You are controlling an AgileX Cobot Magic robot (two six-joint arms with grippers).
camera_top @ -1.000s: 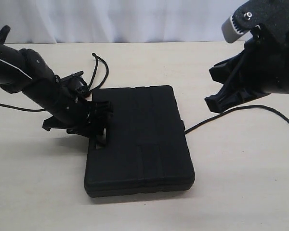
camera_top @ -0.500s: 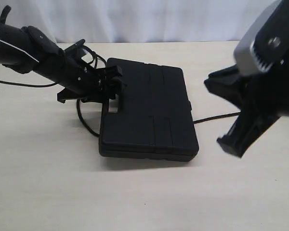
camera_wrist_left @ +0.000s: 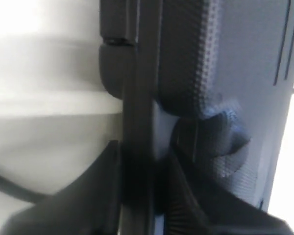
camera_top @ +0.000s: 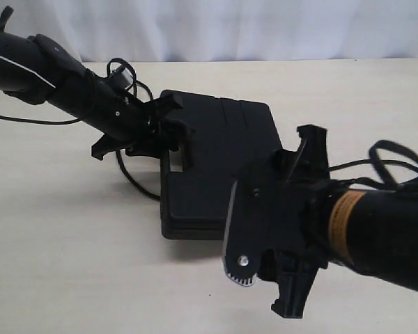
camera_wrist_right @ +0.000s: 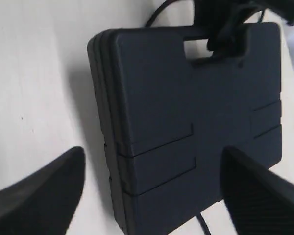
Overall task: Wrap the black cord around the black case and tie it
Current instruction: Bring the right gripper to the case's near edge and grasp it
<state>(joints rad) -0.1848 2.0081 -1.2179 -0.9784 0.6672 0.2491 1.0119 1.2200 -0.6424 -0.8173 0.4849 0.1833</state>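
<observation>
A pale tabletop point(camera_top: 70, 264) fills the exterior view, and the black case point(camera_top: 219, 149) lies near its middle with the handle slot on the side towards 9 o'clock. The bulky right arm enters from 4 o'clock and covers the case's near right corner. Its camera shows the right gripper point(camera_wrist_right: 152, 193) with its jaws spread wide. One finger stands on either side of the case's grooved lid, and nothing is held between them. The left arm reaches in from 10 o'clock. The left gripper point(camera_top: 168, 133) is clamped on the bar of the case's handle, with a finger on each face of that edge, as its own close, blurred view confirms. The black cord point(camera_top: 134, 182) curves over the table at the case's 8 o'clock, from below the left gripper towards the case's near left corner. Whether it passes under the case cannot be told.
</observation>
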